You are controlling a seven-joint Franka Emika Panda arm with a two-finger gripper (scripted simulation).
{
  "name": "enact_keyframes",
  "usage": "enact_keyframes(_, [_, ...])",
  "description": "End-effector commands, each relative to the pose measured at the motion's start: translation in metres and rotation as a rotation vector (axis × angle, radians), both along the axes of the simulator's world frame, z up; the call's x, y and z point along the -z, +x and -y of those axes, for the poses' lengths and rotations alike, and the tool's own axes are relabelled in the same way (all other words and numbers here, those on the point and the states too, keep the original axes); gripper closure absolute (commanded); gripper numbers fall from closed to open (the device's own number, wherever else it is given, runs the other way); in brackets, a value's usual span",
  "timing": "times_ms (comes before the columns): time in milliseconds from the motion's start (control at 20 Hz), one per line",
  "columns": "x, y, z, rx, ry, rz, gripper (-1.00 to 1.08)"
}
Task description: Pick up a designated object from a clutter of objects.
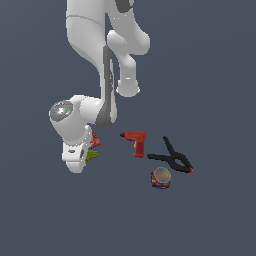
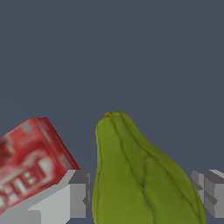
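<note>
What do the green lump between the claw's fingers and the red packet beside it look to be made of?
Green lump: looks organic, like a ridged vegetable or fruit; matte olive skin with lengthwise creases. As a render, that stays uncertain. Red packet: seems printed card or foil; flat faces, sharp edges, white lettering, slight sheen.

From my remote station: a bare simulated workspace, featureless slate-grey ground under the white arm, flat rendered shading throughout.

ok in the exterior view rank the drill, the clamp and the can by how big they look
1. black spring clamp, the widest spread
2. red power drill, somewhat smaller
3. multicoloured can, smallest

All three sit close together, so nearness to the camera hardly skews this.
</note>
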State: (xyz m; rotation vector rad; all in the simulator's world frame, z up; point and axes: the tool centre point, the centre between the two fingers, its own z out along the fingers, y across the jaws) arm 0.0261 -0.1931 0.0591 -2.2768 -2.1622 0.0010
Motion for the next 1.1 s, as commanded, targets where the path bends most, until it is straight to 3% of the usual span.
enact_keyframes(0, [-0.013, -0.001, 0.0, 0.0, -0.001, 0.003, 1.08])
enact_keyframes(400, [-0.077, -0.012, -0.002, 0.0, -0.001, 0.003, 1.08])
enact_keyframes(1050, [-0.227, -0.036, -0.004, 0.0, -0.001, 0.003, 1.08])
